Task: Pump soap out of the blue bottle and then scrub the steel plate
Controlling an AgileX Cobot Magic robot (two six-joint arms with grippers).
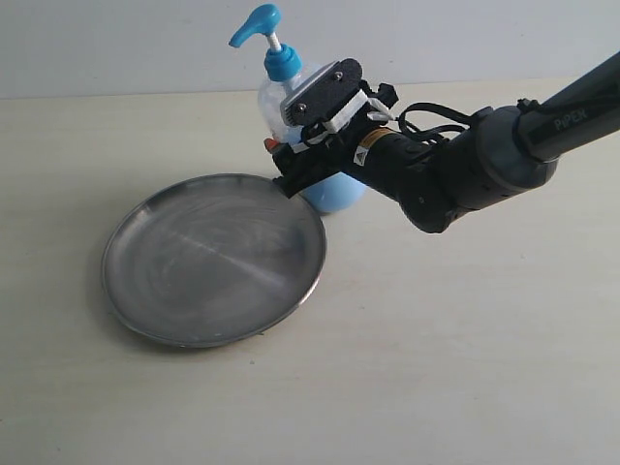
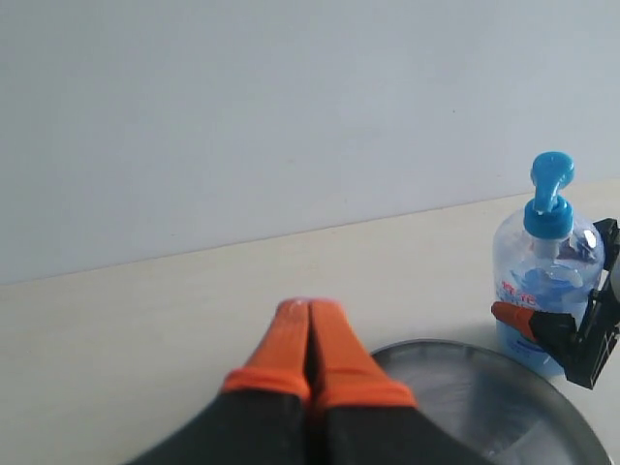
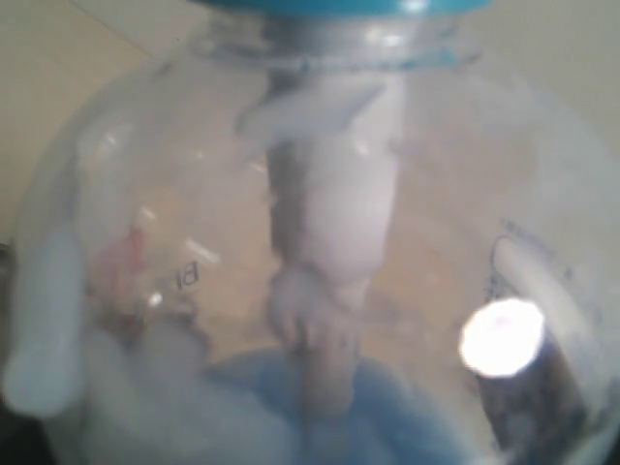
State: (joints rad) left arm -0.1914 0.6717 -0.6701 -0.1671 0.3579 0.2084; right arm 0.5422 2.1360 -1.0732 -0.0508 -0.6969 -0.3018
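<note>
Brushed round steel plate (image 1: 208,262) near-left. Right gripper (image 1: 283,165) jaws wide astride clear blue-pump bottle (image 1: 271,102), grip unclear. Left gripper (image 2: 310,310) pinched closed. Risk: uneven squeeze could tip bottle.

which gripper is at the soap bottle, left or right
The right gripper: its jaws sit on either side of the blue bottle. The left gripper is apart from it, orange fingertips pressed shut.

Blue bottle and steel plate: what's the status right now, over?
Left gripper shut, empty. Right gripper astride blue bottle, grip unconfirmed. Steel plate beside bottle, no soap seen. Nothing over pump.
</note>
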